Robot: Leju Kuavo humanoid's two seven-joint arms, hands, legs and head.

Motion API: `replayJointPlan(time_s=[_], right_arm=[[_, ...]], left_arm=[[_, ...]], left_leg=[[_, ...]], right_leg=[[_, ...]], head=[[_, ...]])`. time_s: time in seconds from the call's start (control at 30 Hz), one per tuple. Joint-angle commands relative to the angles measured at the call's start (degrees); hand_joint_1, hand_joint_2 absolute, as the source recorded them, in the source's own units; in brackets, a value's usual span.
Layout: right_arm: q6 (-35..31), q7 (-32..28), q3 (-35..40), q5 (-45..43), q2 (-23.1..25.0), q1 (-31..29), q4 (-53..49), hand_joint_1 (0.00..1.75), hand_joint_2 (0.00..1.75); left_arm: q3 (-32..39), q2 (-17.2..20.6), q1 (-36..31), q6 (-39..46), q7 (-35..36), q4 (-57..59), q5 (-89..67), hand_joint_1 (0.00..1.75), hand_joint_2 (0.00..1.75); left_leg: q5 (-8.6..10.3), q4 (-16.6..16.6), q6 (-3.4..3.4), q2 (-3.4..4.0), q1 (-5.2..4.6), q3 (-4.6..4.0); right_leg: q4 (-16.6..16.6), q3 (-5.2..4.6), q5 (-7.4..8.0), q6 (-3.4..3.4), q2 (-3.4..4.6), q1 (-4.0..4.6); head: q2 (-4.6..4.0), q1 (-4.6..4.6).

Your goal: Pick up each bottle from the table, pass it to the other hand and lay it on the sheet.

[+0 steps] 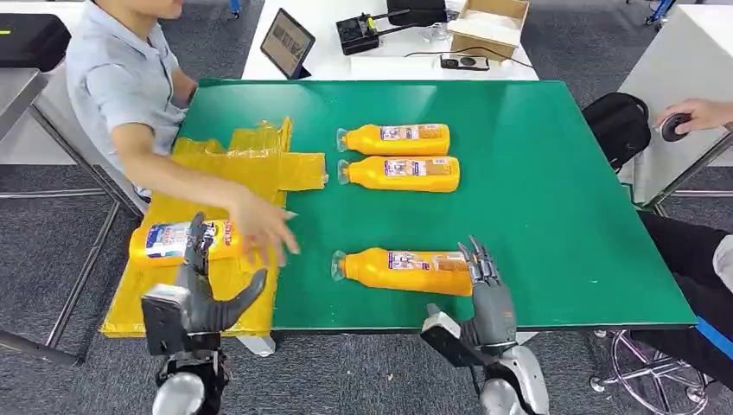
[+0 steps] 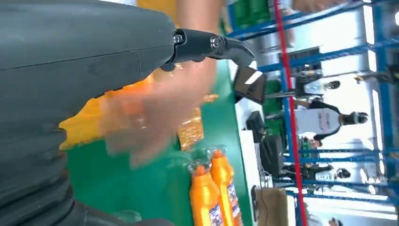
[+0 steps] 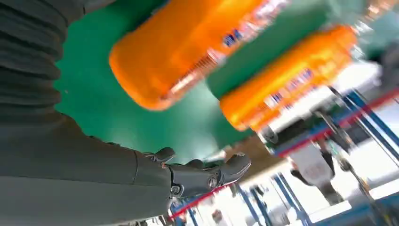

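Several orange bottles lie on the green table (image 1: 553, 190). One bottle (image 1: 177, 240) rests on the yellow sheet (image 1: 259, 160) at the table's left end. My left hand (image 1: 200, 290) is open just in front of it, fingers raised and thumb apart. A person's hand (image 1: 259, 226) reaches over the sheet beside that bottle and appears blurred (image 2: 155, 113) in the left wrist view. Near the front edge lies another bottle (image 1: 402, 270), and my right hand (image 1: 486, 285) is open at its base end with fingers straight. Two more bottles (image 1: 396, 138) (image 1: 399, 173) lie side by side farther back.
The person in a grey shirt (image 1: 117, 78) leans in from the left. Behind the green table a white table carries a tablet (image 1: 285, 41), a black device (image 1: 359, 33) and a cardboard box (image 1: 488, 24). At the right are a black bag (image 1: 618, 125) and another person's hand (image 1: 700, 114).
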Motion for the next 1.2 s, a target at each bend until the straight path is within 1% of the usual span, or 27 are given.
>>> replayJointPlan(time_s=[0.03,0.07,0.1,0.2,0.37,0.4,0.43,0.47,0.53,0.6,0.7,0.73,0.8,0.87,0.9,0.93,0.97,1.0,1.03,1.07,1.1,1.13,1.17,1.2], right_arm=[[3.6,4.1,0.5,2.6,0.8,-7.9,15.3,0.0,1.75],[3.8,4.4,0.8,2.7,0.8,-8.7,16.2,0.0,1.75],[2.3,5.5,1.6,4.4,0.5,-10.7,18.6,0.0,1.75],[2.1,6.2,1.9,4.8,0.6,-13.7,20.9,0.0,1.75],[2.2,6.6,2.1,5.2,0.5,-14.3,21.2,0.0,1.75],[2.8,7.5,2.4,5.5,0.3,-15.3,22.1,0.0,1.75],[2.7,8.5,2.9,6.5,0.1,-16.6,23.6,0.0,1.75],[2.5,9.3,3.0,7.1,0.2,-17.9,25.0,0.0,1.75],[2.7,12.2,4.0,9.2,0.6,-20.4,27.8,0.0,1.75],[4.4,14.5,4.5,9.8,1.2,-22.1,29.6,0.0,1.75],[7.2,16.0,5.4,9.9,2.0,-23.7,31.6,0.0,1.75],[7.9,17.1,5.6,10.0,2.1,-24.0,32.3,0.0,1.75],[8.7,18.3,6.3,10.7,2.1,-24.5,33.5,0.0,1.75],[8.7,18.5,6.4,10.8,2.0,-24.6,33.8,0.0,1.75],[9.6,19.1,6.3,10.4,2.2,-24.9,34.6,0.0,1.75],[11.5,20.9,7.0,11.1,2.1,-25.9,36.4,0.0,1.75],[13.1,21.7,7.7,11.3,2.0,-27.1,38.3,0.0,1.75],[14.4,21.9,7.9,10.8,2.0,-27.8,39.7,0.0,1.75],[15.4,22.1,8.1,10.5,1.9,-28.4,40.9,0.0,1.75],[15.5,22.1,8.2,10.4,1.9,-28.6,41.1,0.0,1.75],[16.6,20.8,8.7,9.6,1.5,-29.4,42.3,0.02,1.75],[16.4,20.1,8.7,9.0,1.3,-29.5,42.9,0.28,1.75],[16.2,19.8,8.8,8.7,1.2,-29.7,43.4,1.47,1.75],[17.7,18.7,8.1,6.9,1.0,-29.7,43.9,1.73,1.75]], left_arm=[[-3.6,0.4,-2.1,-0.3,1.8,1.0,-0.7,0.0,1.75],[-3.8,0.5,-2.2,-0.7,2.1,1.3,-0.6,0.0,1.75],[-4.1,0.5,-2.8,-2.0,3.0,2.0,0.3,0.0,1.75],[-4.6,0.5,-3.7,-2.1,3.1,3.0,0.2,0.0,1.75],[-4.8,0.6,-3.8,-2.3,3.3,3.0,0.0,0.0,1.75],[-4.9,0.6,-4.0,-2.5,3.6,3.3,0.0,0.0,1.75],[-4.8,0.4,-4.4,-2.2,3.6,3.6,-0.2,0.0,1.75],[-4.9,0.3,-4.7,-0.6,3.1,4.1,-2.0,0.0,1.75],[-4.4,-0.3,-5.0,0.1,4.6,4.9,-2.5,0.0,1.75],[-4.0,-0.2,-5.1,-0.4,5.3,5.4,-2.0,0.0,1.75],[-3.6,-0.1,-5.4,-1.0,6.1,5.6,-1.8,0.0,1.75],[-3.4,-0.1,-5.4,-1.5,6.7,5.7,-1.4,0.0,1.75],[-3.1,-0.1,-5.5,-2.6,8.0,6.0,-0.3,0.0,1.75],[-3.0,-0.2,-5.6,-2.6,8.0,6.1,-0.3,0.0,1.75],[-3.0,-0.2,-5.6,-3.7,9.0,6.4,0.5,0.0,1.75],[-2.7,-0.2,-5.9,-5.0,10.4,6.8,2.1,0.0,1.75],[-2.6,-0.1,-6.5,-6.2,11.7,7.6,3.7,0.0,1.75],[-2.6,0.0,-6.7,-6.9,12.5,8.1,4.6,0.0,1.75],[-2.4,0.0,-7.0,-7.7,13.2,8.5,6.0,0.0,1.75],[-2.2,0.1,-7.3,-7.9,13.3,8.6,6.2,0.0,1.75],[-2.0,0.4,-8.3,-8.8,14.4,10.0,8.1,0.0,1.75],[-2.0,0.6,-8.8,-8.8,14.4,10.6,8.2,0.0,1.75],[-2.0,0.6,-9.2,-8.7,14.4,11.1,8.3,0.0,1.75],[-1.7,0.4,-9.4,-8.0,14.1,11.3,8.6,0.0,1.75]], left_leg=[[-0.01,-0.1,0.07,0.12,0.02,0.23],[-0.01,-0.1,0.05,0.15,0.03,0.15],[-0.02,-0.1,0.06,0.19,0.01,0.18],[0.0,-0.1,0.06,0.2,-0.01,0.14],[-0.01,-0.1,0.09,0.16,0.02,0.25],[-0.02,-0.1,0.1,0.16,0.0,0.32],[0.0,-0.1,0.06,0.12,0.0,0.17],[-0.02,-0.1,0.08,0.17,0.01,0.24],[-0.03,-0.1,0.1,0.25,0.0,0.32],[-0.02,-0.1,0.1,0.38,-0.01,0.27],[0.02,0.0,0.05,0.19,-0.01,0.12],[0.02,-0.1,0.08,0.26,0.0,0.21],[0.03,0.0,0.03,0.17,-0.01,0.09],[0.01,-0.1,0.05,0.21,0.0,0.21],[0.02,-0.1,0.03,0.12,-0.01,0.14],[-0.01,-0.1,0.06,0.21,0.02,0.26],[0.02,-0.1,0.06,0.14,0.0,0.28],[0.02,-0.1,0.07,0.17,0.0,0.32],[0.05,-0.1,0.04,0.11,0.01,0.18],[0.04,-0.1,0.07,0.2,0.02,0.3],[0.05,-0.1,0.05,0.16,0.0,0.25],[0.06,-0.1,0.06,0.2,0.02,0.32],[0.09,-0.1,0.05,0.21,0.03,0.39],[0.1,-0.1,0.06,0.16,0.03,0.46]], right_leg=[[-0.1,0.21,0.03,-0.18,0.04,0.06],[-0.1,0.11,0.04,-0.13,0.09,0.06],[-0.1,0.13,0.05,-0.16,0.11,0.05],[0.0,0.08,0.06,-0.12,0.14,0.02],[-0.1,0.21,0.04,-0.18,0.06,0.07],[-0.1,0.27,0.03,-0.22,0.05,0.05],[-0.1,0.14,0.03,-0.12,0.06,0.03],[-0.1,0.2,0.03,-0.17,0.08,0.06],[-0.1,0.25,0.04,-0.22,0.14,0.06],[-0.1,0.17,0.09,-0.21,0.27,0.04],[0.0,0.06,0.07,-0.1,0.14,0.02],[-0.1,0.14,0.09,-0.18,0.17,0.04],[0.0,0.04,0.06,-0.09,0.11,0.02],[-0.1,0.14,0.06,-0.16,0.12,0.05],[0.0,0.11,0.04,-0.08,0.06,0.02],[-0.1,0.2,0.04,-0.17,0.11,0.06],[-0.1,0.21,0.04,-0.15,0.05,0.04],[-0.1,0.24,0.05,-0.18,0.06,0.05],[0.0,0.13,0.06,-0.1,0.04,0.03],[-0.1,0.23,0.08,-0.18,0.1,0.07],[-0.1,0.18,0.08,-0.12,0.08,0.03],[-0.1,0.23,0.11,-0.17,0.1,0.06],[-0.1,0.28,0.11,-0.13,0.07,0.06],[-0.1,0.35,0.11,-0.14,0.02,0.07]], head=[[0.0,-0.02],[0.0,-0.04],[0.0,-0.04],[0.0,-0.02],[0.0,-0.02],[0.0,0.0],[0.0,-0.04],[0.0,-0.02],[0.0,-0.04],[0.0,-0.02],[0.0,-0.02],[0.0,-0.02],[0.0,-0.04],[0.0,-0.02],[0.0,-0.02],[0.0,-0.02],[0.0,-0.04],[0.0,-0.02],[0.0,-0.02],[0.0,-0.02],[0.0,-0.04],[0.0,-0.04],[0.0,-0.04],[0.0,-0.02]])
